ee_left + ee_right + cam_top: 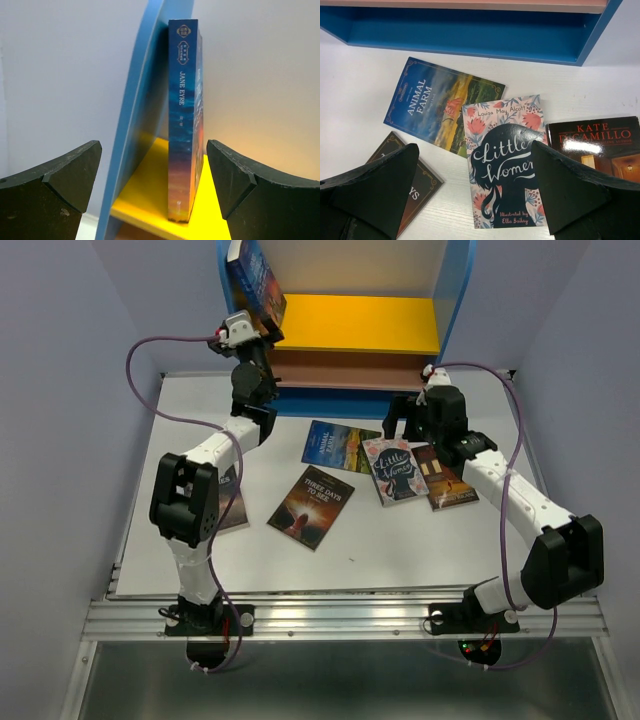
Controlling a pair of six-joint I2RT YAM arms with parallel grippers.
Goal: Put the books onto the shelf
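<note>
Clearance shows both sides of Jane Eyre (184, 125), upright against the shelf wall (132, 130) at 11 o'clock; your left gripper (153, 147) and right gripper (475, 150) gape empty.

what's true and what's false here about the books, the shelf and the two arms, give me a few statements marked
1. Jane Eyre stands upright on the yellow board, at the left end of the shelf. True.
2. The left gripper is shut on Jane Eyre. False: its jaws stand open on either side, clear of the book.
3. Little Women lies flat, cover up, on the table. True.
4. Animal Farm sits on the lower board. False: it lies on the table in front of the shelf.
5. The right gripper holds a book. False: it is open above Little Women.
</note>
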